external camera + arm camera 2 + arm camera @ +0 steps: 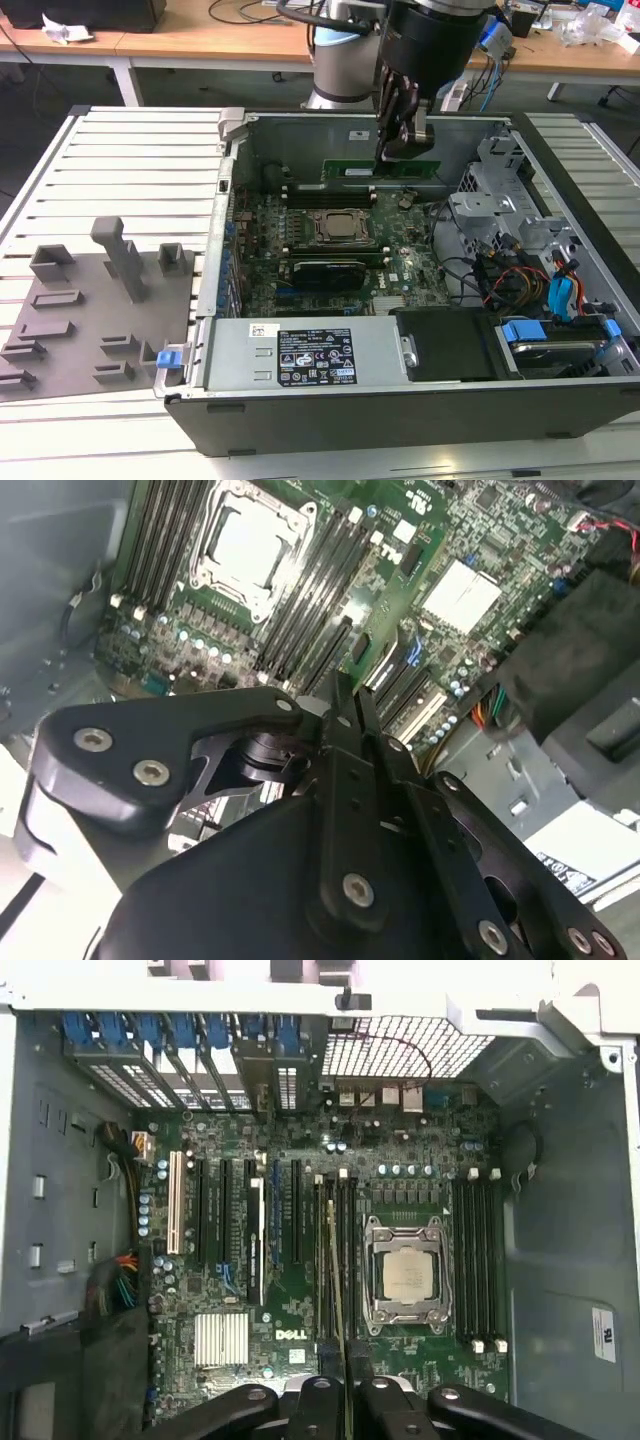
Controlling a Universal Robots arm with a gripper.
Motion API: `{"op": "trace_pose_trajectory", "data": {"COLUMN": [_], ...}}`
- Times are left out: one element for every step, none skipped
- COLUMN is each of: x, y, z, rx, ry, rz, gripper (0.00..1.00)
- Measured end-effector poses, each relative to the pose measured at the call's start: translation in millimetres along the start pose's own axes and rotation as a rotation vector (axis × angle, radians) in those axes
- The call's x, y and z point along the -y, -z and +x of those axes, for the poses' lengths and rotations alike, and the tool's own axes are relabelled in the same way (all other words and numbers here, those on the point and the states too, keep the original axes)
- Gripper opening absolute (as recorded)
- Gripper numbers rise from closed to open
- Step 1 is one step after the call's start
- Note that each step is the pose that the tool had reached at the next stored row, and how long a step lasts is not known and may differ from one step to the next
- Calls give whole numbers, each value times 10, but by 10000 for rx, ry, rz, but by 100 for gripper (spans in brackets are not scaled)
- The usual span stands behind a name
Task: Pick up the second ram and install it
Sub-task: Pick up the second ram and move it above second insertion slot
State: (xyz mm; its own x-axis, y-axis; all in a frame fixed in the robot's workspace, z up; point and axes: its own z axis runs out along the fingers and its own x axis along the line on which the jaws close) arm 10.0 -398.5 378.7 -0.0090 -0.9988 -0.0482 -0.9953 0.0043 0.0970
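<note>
A robot arm's gripper (402,150) hangs inside an open computer case (300,420) in the exterior view, its fingers pinched on the second memory stick (350,169). The green strip is level and clear of the motherboard (400,265), above the board's edge along the case wall nearest the arm's base, beyond the processor socket (340,226). The gray holder (110,300) on the slatted table (130,160) beside the case carries no stick. In the second wrist view, the gripper (347,710) has its black fingers drawn narrow and close, with the memory slots (320,580) below and apart from them. In the first wrist view, the memory stick (338,1300) appears edge-on as a thin pale line running out from the gripper (345,1400), lying lengthwise over the bank of slots (352,1222) beside the socket (405,1275), on its expansion-slot side. By this evidence the pickup is done and the stick carried over the board; seating it in a slot remains
</note>
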Motion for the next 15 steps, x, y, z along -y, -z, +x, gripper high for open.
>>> {"op": "trace_pose_trajectory", "data": {"x": [28,54,68,72,74,76,71,68,66,66,65,64,58,52,53], "y": [-23,-54,-101,-134,-161,-184,-213,-235,-255,-282,-303,-322,-357,-401,-428], "z": [-4,-7,-12,-14,-19,-25,-32,-37,-40,-43,-44,-43,-41,-39,-38], "rx": [0,0,8,23,33,38,40,39,38,40,39,39,39,39,39], "ry": [0,0,-91,-235,-341,-387,-393,-392,-393,-394,-396,-396,-396,-396,-395], "rz": [-9,-18,-21,-14,-10,-8,-7,-7,-8,-7,-7,-8,-7,-7,-7], "gripper": [14,14,14,14,14,14,14,14,14,14,14,14,14,14,14]}}
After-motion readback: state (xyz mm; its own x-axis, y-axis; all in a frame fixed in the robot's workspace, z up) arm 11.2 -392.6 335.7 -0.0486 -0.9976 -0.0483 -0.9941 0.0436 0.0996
